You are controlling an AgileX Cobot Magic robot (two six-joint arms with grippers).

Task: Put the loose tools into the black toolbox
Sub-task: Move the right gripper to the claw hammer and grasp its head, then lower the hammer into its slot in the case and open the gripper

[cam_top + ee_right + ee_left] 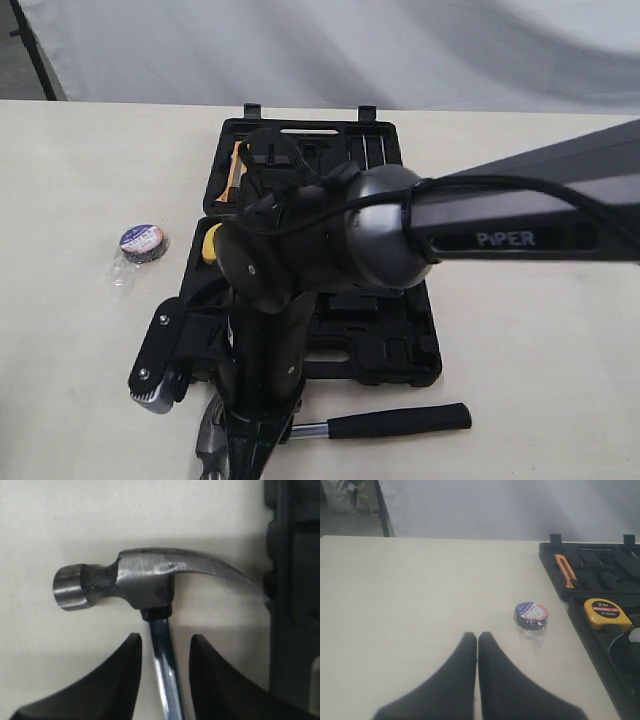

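The claw hammer lies on the table beside the black toolbox, its claw tip touching the case's edge. My right gripper is open, one finger on each side of the steel shaft, with a gap on both sides. In the exterior view the hammer's black handle lies in front of the open toolbox, under my right arm. The wrapped black tape roll sits on the table left of the case. My left gripper is shut and empty, short of the tape roll. The end of a wrench shows in the toolbox.
A yellow tape measure and orange-handled pliers rest in the toolbox recesses. The right arm covers much of the case in the exterior view. A white backdrop stands behind the table.
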